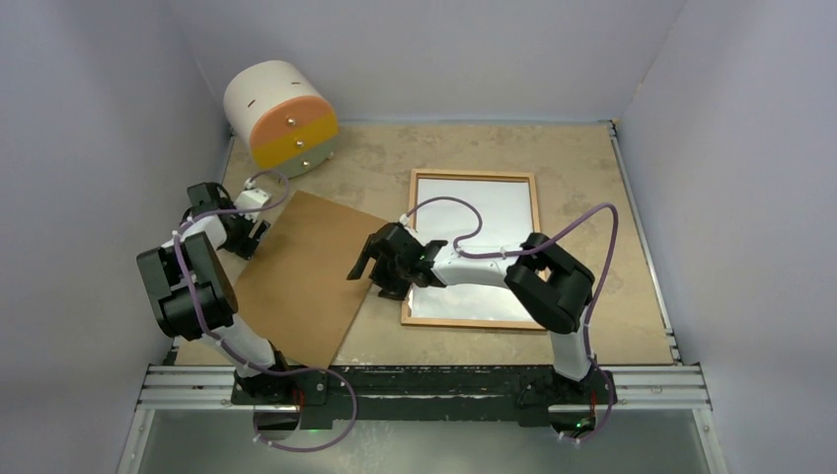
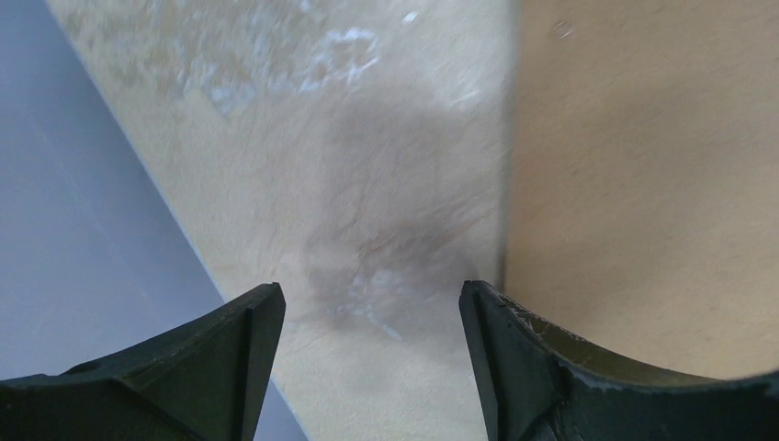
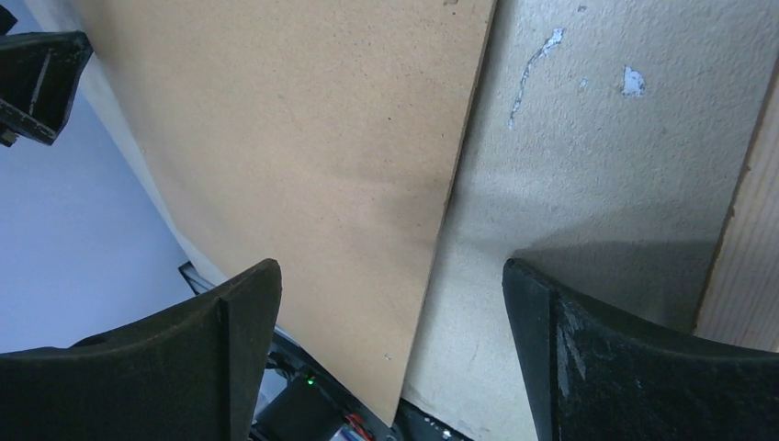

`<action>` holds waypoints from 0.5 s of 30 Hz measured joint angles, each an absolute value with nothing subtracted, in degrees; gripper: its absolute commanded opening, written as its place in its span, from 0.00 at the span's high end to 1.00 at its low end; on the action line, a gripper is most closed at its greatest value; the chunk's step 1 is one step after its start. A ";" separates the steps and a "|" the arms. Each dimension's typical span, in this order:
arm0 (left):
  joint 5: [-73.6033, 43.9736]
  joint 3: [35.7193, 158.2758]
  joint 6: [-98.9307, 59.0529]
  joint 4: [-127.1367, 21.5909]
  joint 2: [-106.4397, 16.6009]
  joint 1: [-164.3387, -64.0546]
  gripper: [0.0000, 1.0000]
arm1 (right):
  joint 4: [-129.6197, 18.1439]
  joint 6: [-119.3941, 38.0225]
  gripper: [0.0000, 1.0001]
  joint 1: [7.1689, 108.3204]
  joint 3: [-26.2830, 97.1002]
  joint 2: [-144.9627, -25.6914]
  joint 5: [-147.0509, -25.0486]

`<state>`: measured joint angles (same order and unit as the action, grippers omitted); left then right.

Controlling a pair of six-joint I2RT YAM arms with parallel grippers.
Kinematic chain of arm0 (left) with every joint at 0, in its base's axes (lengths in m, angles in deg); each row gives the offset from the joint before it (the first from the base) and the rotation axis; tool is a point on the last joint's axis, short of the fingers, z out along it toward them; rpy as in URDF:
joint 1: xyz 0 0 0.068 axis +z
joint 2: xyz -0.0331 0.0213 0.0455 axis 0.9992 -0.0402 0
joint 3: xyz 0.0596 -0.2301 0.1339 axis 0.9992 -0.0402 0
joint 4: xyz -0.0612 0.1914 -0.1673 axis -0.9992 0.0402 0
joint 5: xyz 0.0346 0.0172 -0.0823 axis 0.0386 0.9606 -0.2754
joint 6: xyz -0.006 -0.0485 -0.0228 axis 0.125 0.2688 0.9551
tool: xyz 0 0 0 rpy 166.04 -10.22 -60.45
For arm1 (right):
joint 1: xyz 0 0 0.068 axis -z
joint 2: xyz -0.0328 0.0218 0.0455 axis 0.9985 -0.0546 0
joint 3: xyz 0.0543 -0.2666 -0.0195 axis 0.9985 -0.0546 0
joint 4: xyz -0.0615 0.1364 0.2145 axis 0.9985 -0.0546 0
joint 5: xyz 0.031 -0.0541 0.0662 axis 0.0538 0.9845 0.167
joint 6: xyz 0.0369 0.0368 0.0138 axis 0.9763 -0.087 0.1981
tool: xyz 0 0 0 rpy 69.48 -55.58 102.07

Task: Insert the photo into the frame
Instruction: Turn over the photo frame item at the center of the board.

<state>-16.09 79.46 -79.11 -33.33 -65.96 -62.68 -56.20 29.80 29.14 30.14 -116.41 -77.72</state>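
1. Plainly, the frame lies flat on the table, right of centre; white fills it, paper or glare I cannot tell.
2. Right gripper hovers spread wide, empty, between the frame and the brown backing board.
3. Left gripper gapes, empty, beside the board's left edge.

The thin rectangular wooden frame, at three o'clock on the counter, is orange-brown, and its inside reads flat white with a grey sheen. The flat rectangular backing board at nine o'clock is plain mid-brown with fine speckles. The stone-look counter is beige, mottled with whitish patches. The drum-shaped container at eleven o'clock is cream with an orange-and-yellow face. The left gripper and right gripper are matte black.
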 measured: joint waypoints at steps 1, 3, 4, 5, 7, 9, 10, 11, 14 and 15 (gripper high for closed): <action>-16.07 79.18 -79.11 -33.63 -65.78 -63.40 0.25 | -56.29 29.99 0.07 29.07 30.14 -116.41 -77.74; -16.14 78.54 -79.16 -33.89 -65.30 -65.30 0.25 | -56.27 30.52 0.07 29.03 30.14 -116.43 -77.83; -16.23 78.45 -79.13 -33.81 -65.21 -66.14 0.25 | -56.20 30.69 0.07 29.03 30.14 -116.47 -77.87; -16.57 78.45 -79.13 -33.65 -65.21 -66.79 0.25 | -56.03 31.00 0.08 29.03 30.14 -116.60 -77.96; -17.03 78.45 -79.16 -33.13 -65.21 -67.82 0.25 | -54.93 31.68 0.08 29.01 30.16 -117.06 -78.40; -17.34 78.48 -79.22 -32.93 -65.30 -68.12 0.25 | -53.71 32.42 0.08 28.98 30.54 -117.80 -79.38; -17.43 78.52 -79.22 -32.91 -65.39 -68.10 0.25 | -53.73 32.77 0.08 29.03 30.82 -117.98 -79.69; -17.49 78.63 -79.29 -32.84 -65.52 -68.10 0.25 | -53.73 33.05 0.09 29.05 30.97 -118.13 -79.97; -17.49 78.94 -80.01 -32.89 -65.85 -68.10 0.25 | -52.86 34.19 0.12 29.09 31.04 -118.35 -80.91; -17.49 79.00 -80.27 -32.95 -65.94 -68.10 0.25 | -52.05 34.56 0.13 29.09 30.65 -118.31 -81.09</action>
